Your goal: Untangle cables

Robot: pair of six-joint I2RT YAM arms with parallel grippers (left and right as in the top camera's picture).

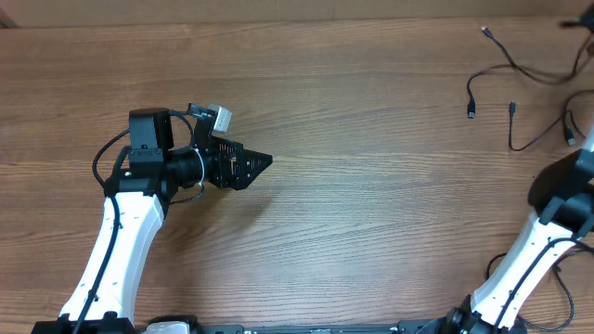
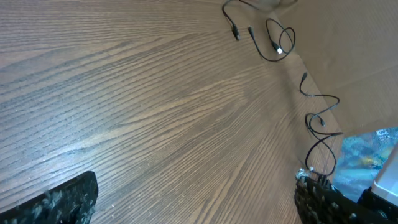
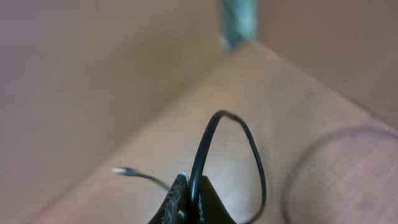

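Several thin black cables [image 1: 520,67] lie loose at the table's far right, with small plug ends [image 1: 471,110] pointing inward. In the left wrist view the same cables [image 2: 278,45] curl far off at the upper right. My left gripper [image 1: 255,164] hovers over bare wood on the left, far from them, open [image 2: 196,186] with nothing between its fingers [image 2: 62,202]. In the right wrist view my right gripper [image 3: 194,186] is shut on a black cable [image 3: 205,140] that loops up from the jaws. A silver-tipped end [image 3: 121,171] trails to the left. From overhead both arms show.
The wooden table [image 1: 371,213] fills the view. A cardboard wall [image 2: 348,56] rises along the far right edge behind the cables. A blurred cable loop [image 3: 298,168] lies on the wood to the right of the held one.
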